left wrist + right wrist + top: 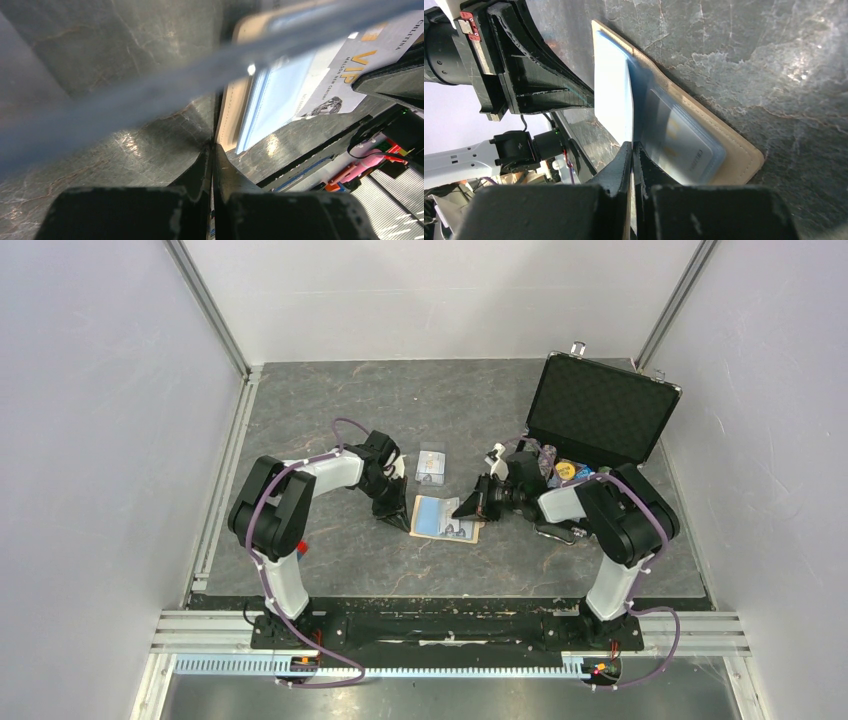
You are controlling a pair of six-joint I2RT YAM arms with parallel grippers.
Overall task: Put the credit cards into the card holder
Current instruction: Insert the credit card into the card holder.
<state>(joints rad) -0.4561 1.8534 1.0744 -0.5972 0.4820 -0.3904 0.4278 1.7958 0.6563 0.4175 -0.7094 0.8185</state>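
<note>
Overhead view: illumination is bright, even and diffuse from above. Shadows on the dark tabletop [330, 410] are soft and short, and focus is sharp throughout.

Left wrist view: a broad, out-of-focus grey band [150, 85] crosses the frame diagonally. Small specular patches mark the tabletop. The rim of the card holder [230, 115] is soft.

Right wrist view: glare whitens the tabletop at upper right. The upright credit card [614, 95] is overexposed, and the nearest foreground is blurred.
</note>
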